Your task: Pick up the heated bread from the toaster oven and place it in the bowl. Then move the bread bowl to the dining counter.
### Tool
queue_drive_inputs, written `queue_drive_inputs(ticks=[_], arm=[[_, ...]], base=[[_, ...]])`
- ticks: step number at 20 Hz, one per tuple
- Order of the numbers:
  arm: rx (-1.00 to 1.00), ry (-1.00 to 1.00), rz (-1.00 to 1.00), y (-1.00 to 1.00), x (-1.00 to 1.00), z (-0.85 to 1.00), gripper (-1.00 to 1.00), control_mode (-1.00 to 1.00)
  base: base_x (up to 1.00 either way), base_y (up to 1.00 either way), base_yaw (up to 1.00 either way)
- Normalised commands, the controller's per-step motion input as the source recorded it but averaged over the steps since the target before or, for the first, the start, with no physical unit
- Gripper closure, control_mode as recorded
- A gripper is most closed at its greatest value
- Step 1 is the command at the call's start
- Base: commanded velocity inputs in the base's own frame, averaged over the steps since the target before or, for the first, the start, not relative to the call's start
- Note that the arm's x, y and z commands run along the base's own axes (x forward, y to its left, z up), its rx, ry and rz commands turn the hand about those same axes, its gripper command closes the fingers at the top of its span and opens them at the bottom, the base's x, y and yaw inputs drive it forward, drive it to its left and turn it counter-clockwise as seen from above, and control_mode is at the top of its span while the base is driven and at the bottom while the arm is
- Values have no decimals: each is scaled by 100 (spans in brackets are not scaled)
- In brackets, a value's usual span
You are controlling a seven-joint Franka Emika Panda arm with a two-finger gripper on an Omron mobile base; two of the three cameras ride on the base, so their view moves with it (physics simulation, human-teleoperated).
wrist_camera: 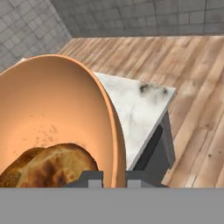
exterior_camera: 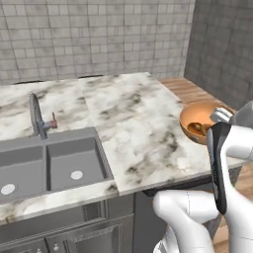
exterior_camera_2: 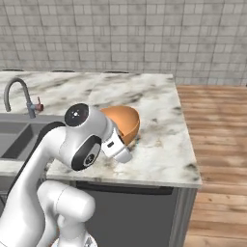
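Note:
The glossy orange-brown bowl [wrist_camera: 57, 113] is tilted, and my gripper [wrist_camera: 113, 178] is shut on its rim, one dark fingertip [wrist_camera: 89, 177] inside and the other outside. The golden-brown bread [wrist_camera: 48, 166] lies in the bowl's bottom. From the base, the bowl [exterior_camera: 200, 118] [exterior_camera_2: 123, 120] sits over the right end of the marble dining counter [exterior_camera: 133, 118] [exterior_camera_2: 159, 140], close to its front edge, partly hidden by my arm. The bread [exterior_camera: 197, 128] shows through the bowl's open mouth. I cannot tell whether the bowl touches the top. The toaster oven is out of view.
A grey double sink [exterior_camera: 49, 165] with a curved faucet [exterior_camera: 35, 116] is set into the counter on the left. Wooden floor [exterior_camera_2: 217, 144] lies beyond the counter's right edge. A grey tiled wall [exterior_camera_2: 120, 34] runs behind.

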Motion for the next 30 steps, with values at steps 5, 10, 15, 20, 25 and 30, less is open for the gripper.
queue_drive_inputs(ticks=[5,10,15,20,25,30], arm=[[0,0,0,0,0,0,100,100],[0,20,-2,11,80,-23,100,-100],[9,17,-2,15,100,-81,100,-100],[11,2,0,0,100,-68,100,-100],[0,4,0,4,100,-56,100,-100],[-3,1,1,12,92,-93,100,-100]], base=[[71,-36,43],[0,0,0],[0,0,0],[0,0,0],[0,0,0],[0,0,0]])
